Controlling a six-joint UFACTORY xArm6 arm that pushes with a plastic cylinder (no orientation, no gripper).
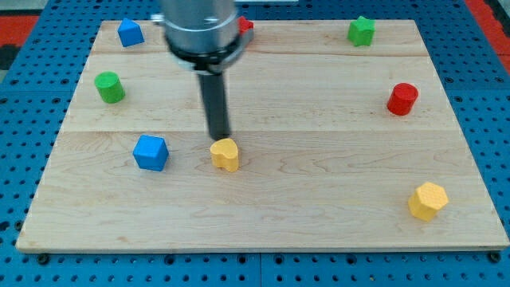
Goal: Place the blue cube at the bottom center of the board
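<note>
My tip [219, 137] is seen at the lower end of the dark rod [214, 104], which hangs from a grey cylindrical mount [200, 28] near the view's top. No gripper is fitted, so no spread or pinch can be reported; nothing is held. The tip is placed just above a yellow block [225, 154] in the view, at its upper edge; whether the two touch cannot be told. The yellow block's shape appears rounded on one side, but it cannot be made out further.

The blue cube [151, 152] is found to the view's left of the tip, near the yellow block but apart from it, in the lower left part of the tabletop [319, 199].

Further out, a green cylinder [109, 87] is seen toward the left edge, and a second blue block [130, 33], of unclear shape, lies at the top left corner. A red block [245, 25] is partly hidden behind the mount at the top. A green star-like block [361, 31] is set at the top right, a red cylinder [402, 99] stands by the right edge, and a yellow hexagonal block [427, 200] lies at the bottom right.
</note>
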